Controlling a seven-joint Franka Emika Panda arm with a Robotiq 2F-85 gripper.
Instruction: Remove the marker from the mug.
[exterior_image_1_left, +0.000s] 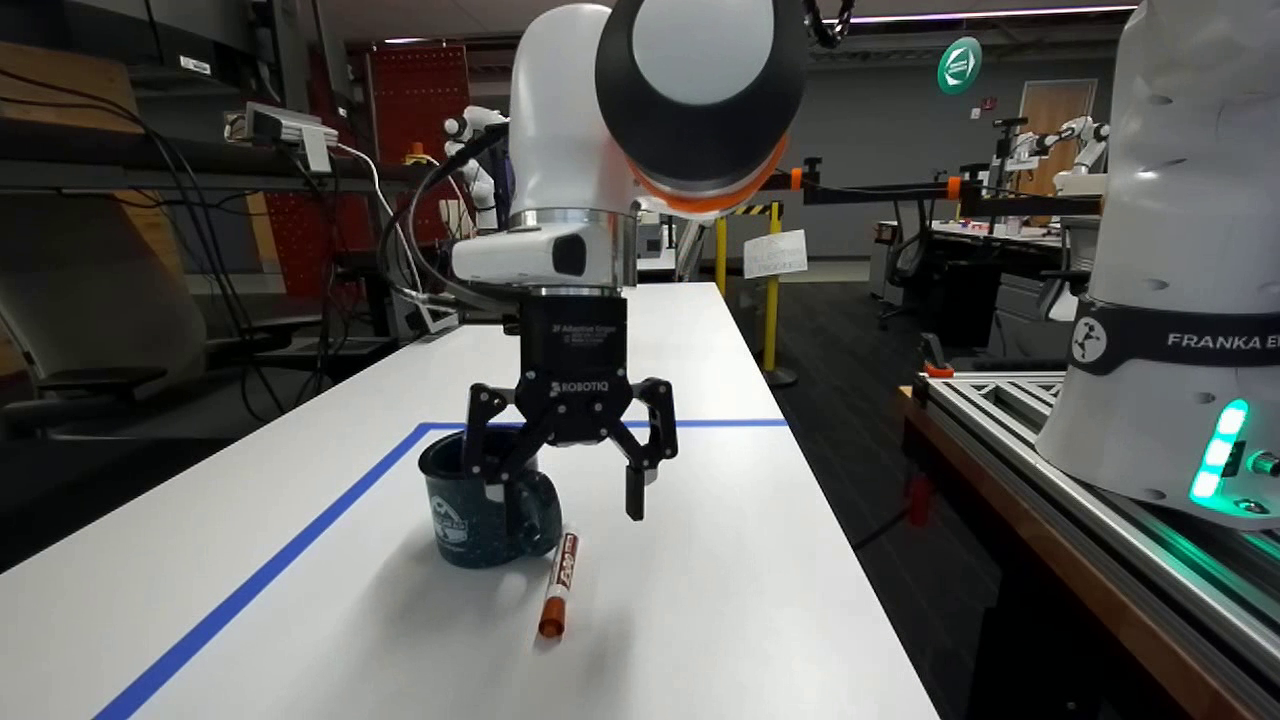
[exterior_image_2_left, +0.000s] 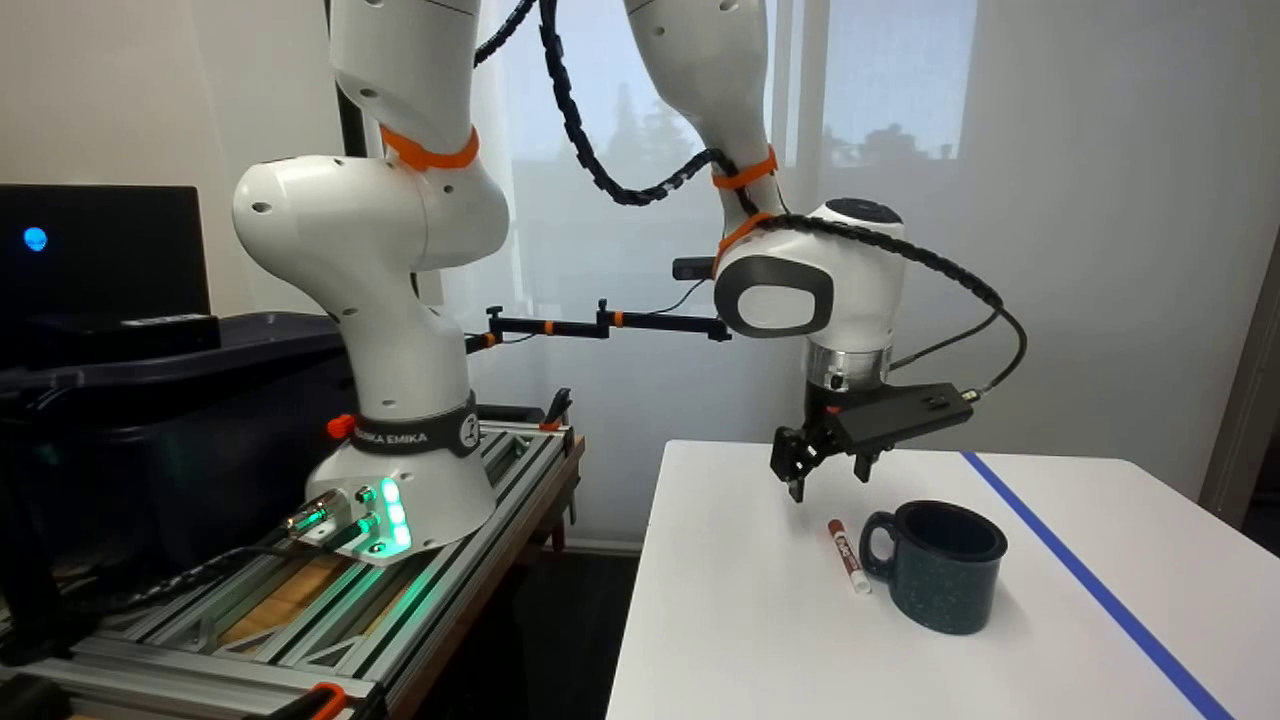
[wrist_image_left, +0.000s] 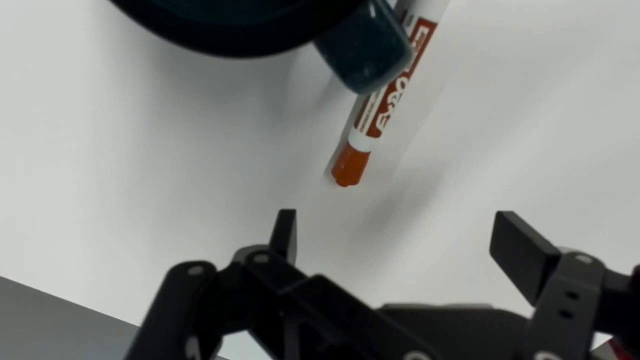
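Observation:
The marker lies flat on the white table, outside the mug. It is white with an orange-red label and cap, and shows in both exterior views (exterior_image_1_left: 563, 575) (exterior_image_2_left: 848, 557) and the wrist view (wrist_image_left: 368, 142). The dark teal mug (exterior_image_1_left: 470, 525) stands upright beside it, its handle towards the marker; it also shows in an exterior view (exterior_image_2_left: 945, 580). In the wrist view the mug (wrist_image_left: 250, 42) is cut off at the top, and its handle covers part of the marker. My gripper (exterior_image_1_left: 573, 503) is open and empty above the table, beyond the cap end in the wrist view (wrist_image_left: 395, 227).
The white table (exterior_image_2_left: 720, 620) has a blue tape line (exterior_image_2_left: 1070, 565) past the mug. A table edge shows at the lower left of the wrist view. The robot base (exterior_image_1_left: 1160, 420) stands on a metal-framed bench (exterior_image_2_left: 300, 600) beside the table.

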